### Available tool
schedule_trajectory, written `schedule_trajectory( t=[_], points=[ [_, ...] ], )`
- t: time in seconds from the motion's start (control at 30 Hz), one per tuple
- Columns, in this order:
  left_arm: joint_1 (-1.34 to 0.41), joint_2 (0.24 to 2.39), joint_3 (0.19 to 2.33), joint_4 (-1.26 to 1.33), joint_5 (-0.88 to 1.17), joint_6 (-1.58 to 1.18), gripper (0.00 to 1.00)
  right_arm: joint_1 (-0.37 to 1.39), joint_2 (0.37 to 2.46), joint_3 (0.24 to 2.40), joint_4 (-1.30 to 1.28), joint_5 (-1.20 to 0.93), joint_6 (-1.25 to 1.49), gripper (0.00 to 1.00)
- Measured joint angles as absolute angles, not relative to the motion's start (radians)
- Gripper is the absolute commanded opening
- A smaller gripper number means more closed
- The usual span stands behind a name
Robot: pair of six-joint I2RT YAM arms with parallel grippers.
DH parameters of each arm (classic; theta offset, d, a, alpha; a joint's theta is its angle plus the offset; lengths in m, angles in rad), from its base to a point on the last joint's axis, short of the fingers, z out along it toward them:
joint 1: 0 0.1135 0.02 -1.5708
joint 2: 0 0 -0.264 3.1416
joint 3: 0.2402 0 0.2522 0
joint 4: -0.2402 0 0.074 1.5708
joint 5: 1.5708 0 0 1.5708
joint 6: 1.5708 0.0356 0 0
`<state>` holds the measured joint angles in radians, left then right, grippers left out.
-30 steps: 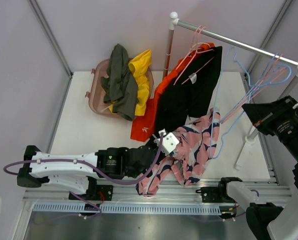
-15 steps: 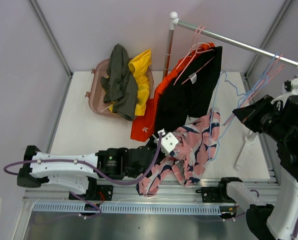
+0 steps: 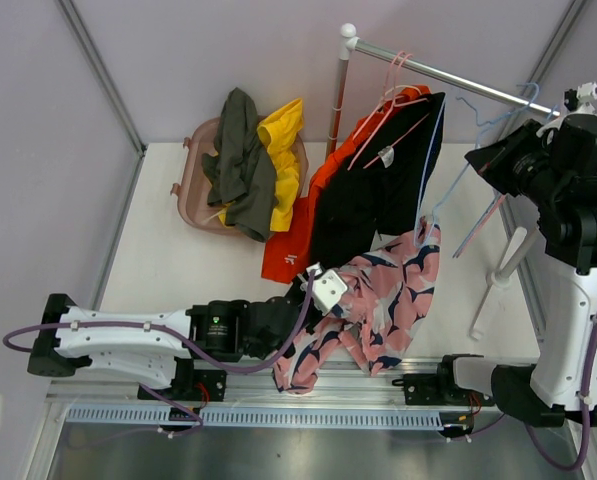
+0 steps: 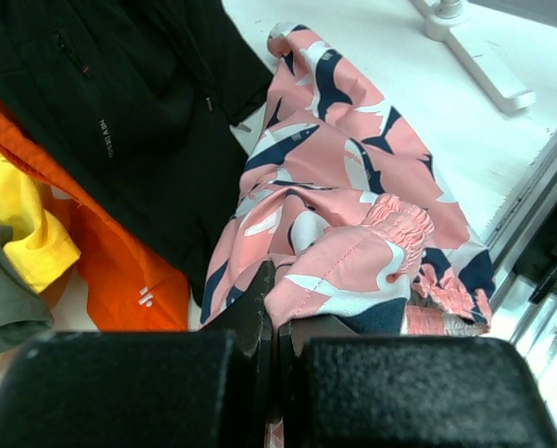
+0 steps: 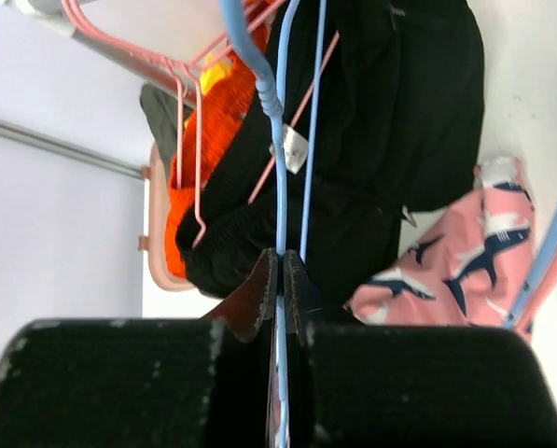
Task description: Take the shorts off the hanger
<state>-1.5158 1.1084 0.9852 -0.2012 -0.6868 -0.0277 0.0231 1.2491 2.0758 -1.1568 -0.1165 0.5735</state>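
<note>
White tabletop [image 3: 168, 265]: pink shark-print shorts [image 4: 343, 177] heaped by its near edge, centre.
Left gripper [image 4: 276, 313]: pinched shut on a fold of them.
Handling: light, floppy, likely slippery; I'd hold the elastic waistband.
Right gripper [image 5: 280, 271]: clamped on the blue hanger [image 5: 278, 168] wire, right side.
Far: black shorts [image 3: 373, 185] and orange shorts [image 3: 293, 240] hang off the clothes rail [image 3: 448, 75].

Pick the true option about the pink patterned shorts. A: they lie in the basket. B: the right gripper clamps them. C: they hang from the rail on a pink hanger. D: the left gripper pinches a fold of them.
D: in the left wrist view the left gripper is shut on a fold of the pink shorts; the right gripper is shut on a blue hanger.
</note>
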Motion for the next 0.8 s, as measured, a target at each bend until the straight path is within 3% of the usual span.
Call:
schedule_trajectory(
  t=[0.3,0.77,0.8],
  points=[
    [-1.513,1.102,0.982,-0.185,-0.648,-0.04,0.0,0.023,1.259,1.836,-0.956,-0.059,0.61,0.0],
    [-1.513,1.137,0.995,-0.199,-0.623,-0.07,0.0,0.015,1.173,1.648,-0.798,-0.023,0.598,0.0],
    [-1.509,1.139,1.009,-0.212,-0.624,-0.07,0.0,0.014,1.15,1.629,-0.796,-0.023,0.598,0.06]
  ],
)
